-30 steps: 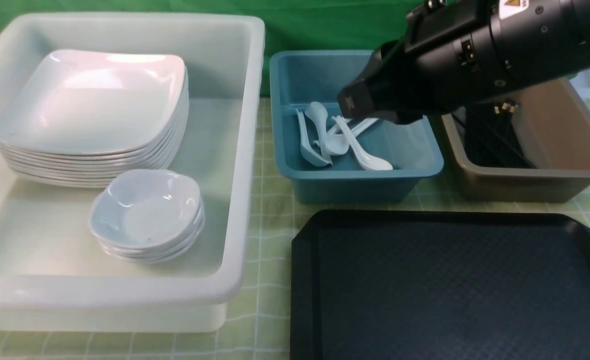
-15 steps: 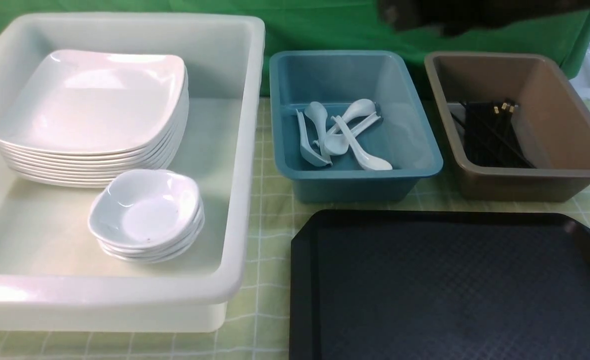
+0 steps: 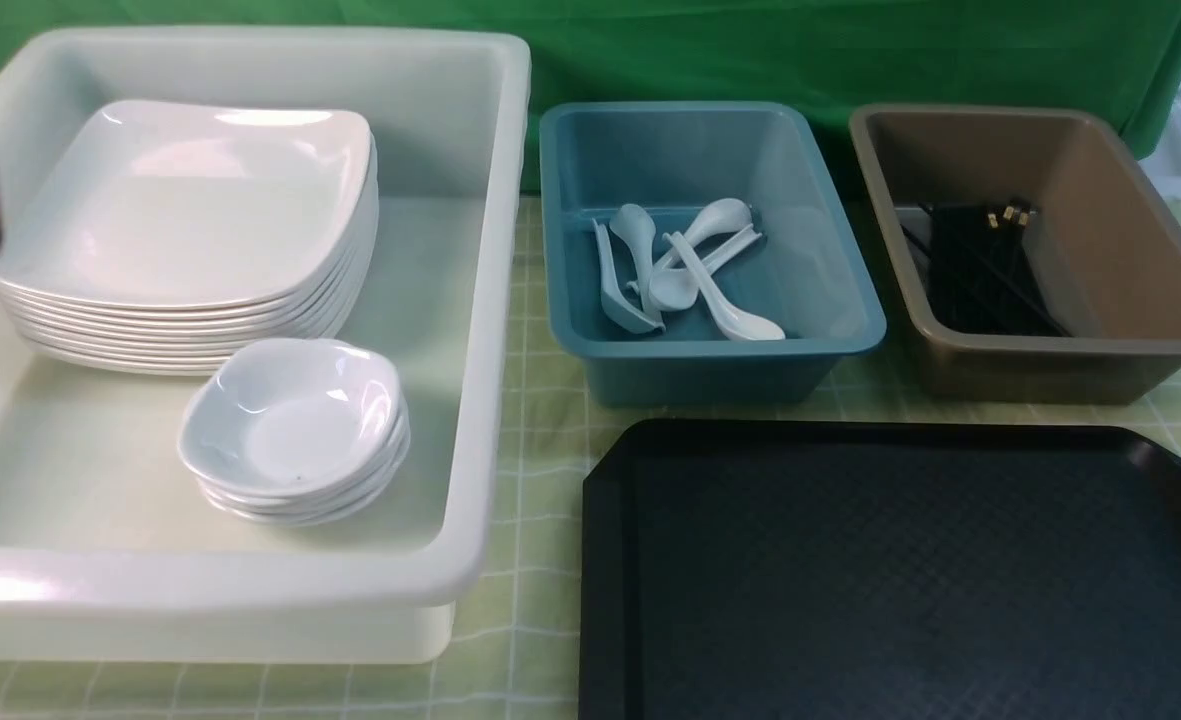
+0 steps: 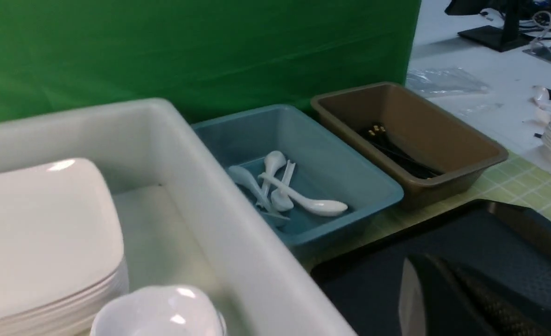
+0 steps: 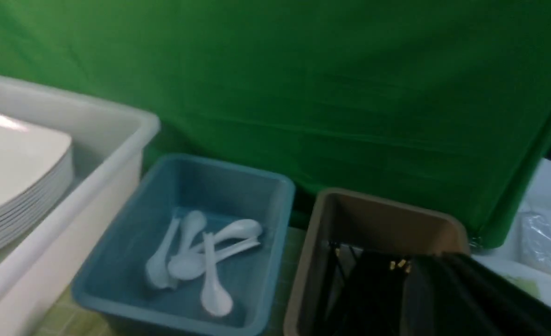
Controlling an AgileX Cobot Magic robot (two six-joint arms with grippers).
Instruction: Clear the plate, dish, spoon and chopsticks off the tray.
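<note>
Presently we find the tray (image 3: 900, 580) bare at five o'clock, the plate (image 3: 185, 200) stacked in the white bin (image 3: 490, 300) at ten, spoons (image 3: 685, 270) in the teal bin (image 3: 850, 320) and chopsticks (image 3: 980, 270) in the brown bin (image 3: 1130, 345) at one. Both pincers are closed on nothing. We judge the remaining risk slight: a retreating arm clipping a bin rim.
</note>
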